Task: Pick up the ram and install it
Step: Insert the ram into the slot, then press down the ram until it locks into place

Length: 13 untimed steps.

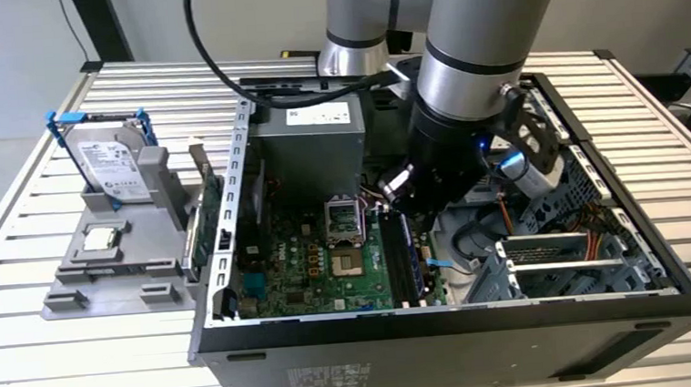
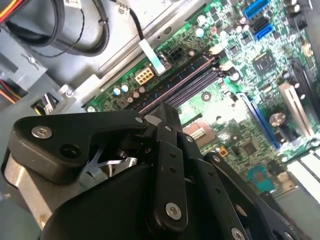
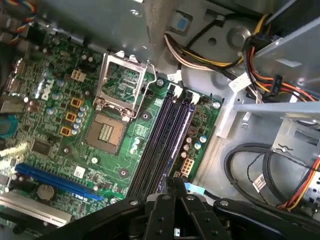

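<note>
The matt black plastic gripper [image 2: 167, 117] hung over a glossy green circuit-board motherboard [image 3: 112, 165] with smooth black plastic slots [image 3: 162, 142], inside a dull grey sheet-metal case [image 1: 452, 318].

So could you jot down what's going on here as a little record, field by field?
Setting: open computer case lying on a slatted table
Arm: reaching down into the case
Gripper: hovering just above the black memory slots on the green motherboard
Ram: not held by the gripper, which is closed and empty
Beside the slots: open processor socket
Outside the case: hard drive and green card standing in a gray holder, exterior view's left
</note>
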{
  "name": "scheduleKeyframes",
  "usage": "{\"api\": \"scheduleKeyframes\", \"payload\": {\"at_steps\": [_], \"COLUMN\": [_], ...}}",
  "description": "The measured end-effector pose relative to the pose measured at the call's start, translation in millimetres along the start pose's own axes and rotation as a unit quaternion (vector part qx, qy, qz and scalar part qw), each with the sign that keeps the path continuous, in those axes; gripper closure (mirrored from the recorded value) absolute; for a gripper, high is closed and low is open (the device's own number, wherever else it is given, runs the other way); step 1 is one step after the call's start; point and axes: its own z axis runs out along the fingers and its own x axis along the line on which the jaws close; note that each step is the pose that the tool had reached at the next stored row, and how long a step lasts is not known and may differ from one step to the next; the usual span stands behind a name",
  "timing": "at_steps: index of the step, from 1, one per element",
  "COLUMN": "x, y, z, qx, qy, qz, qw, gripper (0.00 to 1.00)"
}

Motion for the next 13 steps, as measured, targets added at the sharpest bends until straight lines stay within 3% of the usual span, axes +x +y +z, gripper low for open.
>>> {"api": "scheduleKeyframes", "payload": {"at_steps": [5,10,13], "x": [0.0,-0.1,-0.2], "y": [0.0,0.2,0.4], "z": [-0.8,-0.9,-0.9], "qx": [0.0003,0.0003,0.0004], "qy": [-0.0004,-0.001,-0.0012], "qz": [-0.043,-0.079,-0.1], "qw": [0.99907,0.99685,0.995], "gripper": [1.0,1.0,1.0]}}
